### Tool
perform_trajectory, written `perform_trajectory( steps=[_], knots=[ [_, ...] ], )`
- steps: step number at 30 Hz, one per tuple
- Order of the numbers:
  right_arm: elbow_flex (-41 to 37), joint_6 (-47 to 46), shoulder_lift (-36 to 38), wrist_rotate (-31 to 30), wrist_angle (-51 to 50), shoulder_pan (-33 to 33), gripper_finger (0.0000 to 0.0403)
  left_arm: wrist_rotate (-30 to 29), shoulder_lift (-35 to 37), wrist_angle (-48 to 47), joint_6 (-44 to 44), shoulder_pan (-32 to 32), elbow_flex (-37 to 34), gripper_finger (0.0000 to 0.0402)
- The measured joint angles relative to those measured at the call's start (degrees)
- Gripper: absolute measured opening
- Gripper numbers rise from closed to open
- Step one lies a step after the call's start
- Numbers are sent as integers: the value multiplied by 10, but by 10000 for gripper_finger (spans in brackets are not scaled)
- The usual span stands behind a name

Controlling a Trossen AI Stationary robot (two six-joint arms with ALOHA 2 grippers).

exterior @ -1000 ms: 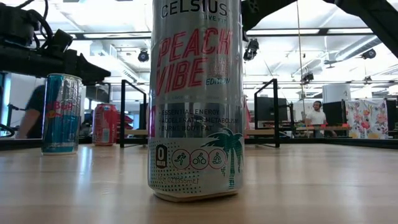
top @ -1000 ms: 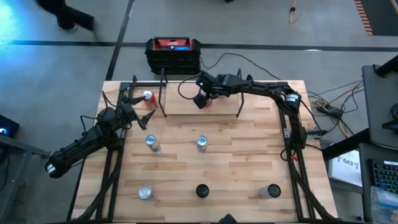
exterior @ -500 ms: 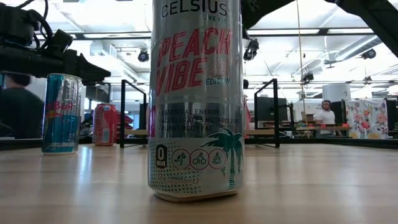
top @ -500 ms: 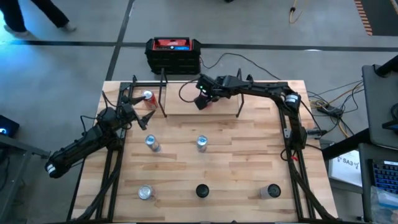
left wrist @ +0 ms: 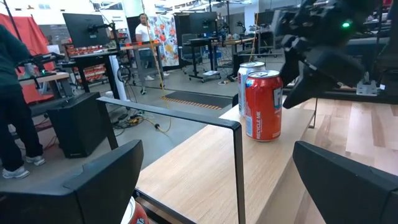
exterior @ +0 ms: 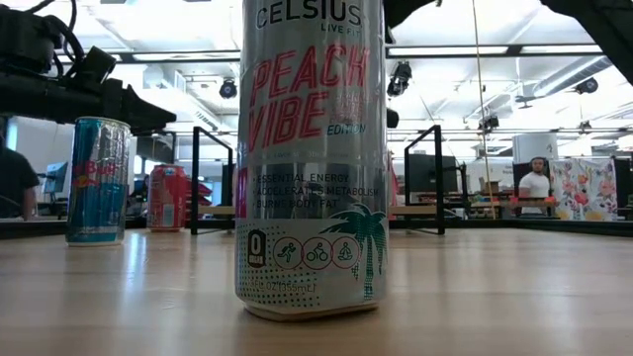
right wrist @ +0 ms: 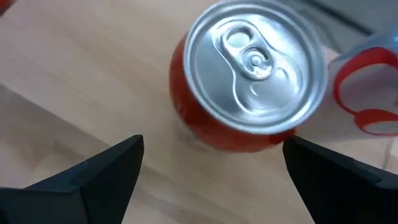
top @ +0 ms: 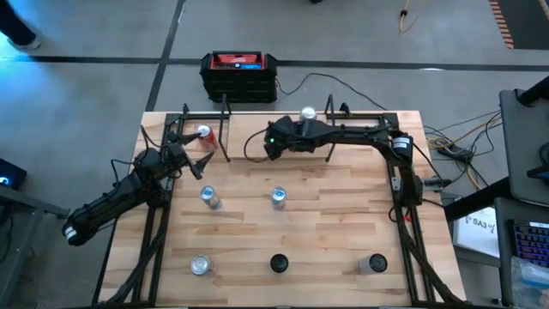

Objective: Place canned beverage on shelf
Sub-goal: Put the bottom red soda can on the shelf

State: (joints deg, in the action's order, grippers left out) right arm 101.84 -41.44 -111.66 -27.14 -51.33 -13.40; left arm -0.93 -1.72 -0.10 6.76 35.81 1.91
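Pulled my right gripper [top: 273, 146] back toward 6 o'clock; can [top: 308, 113] (red, silver top) now stands alone on the shelf [top: 257, 148], 12 o'clock side. Fingers wide, holding nothing. Left gripper [top: 190, 153] open, idle by another red can [top: 204, 133].

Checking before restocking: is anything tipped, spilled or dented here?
Nothing stands out. The red can, the Celsius can and the blue can stand upright; no spill or dent shows.
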Motion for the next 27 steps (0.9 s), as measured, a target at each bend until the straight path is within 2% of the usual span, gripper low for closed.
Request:
perform_trajectory(
  steps=[5,8,15,27],
  knots=[
    [0,-53,0,-78,-1,23,370,0,0,0,0,0,0,398],
    [0,-85,0,-105,-1,28,370,0,0,0,0,0,0,398],
    [-2,-105,0,-120,6,26,370,0,0,0,0,0,0,398],
    [-31,-82,0,-153,74,21,370,0,0,0,0,0,0,398]
  ],
)
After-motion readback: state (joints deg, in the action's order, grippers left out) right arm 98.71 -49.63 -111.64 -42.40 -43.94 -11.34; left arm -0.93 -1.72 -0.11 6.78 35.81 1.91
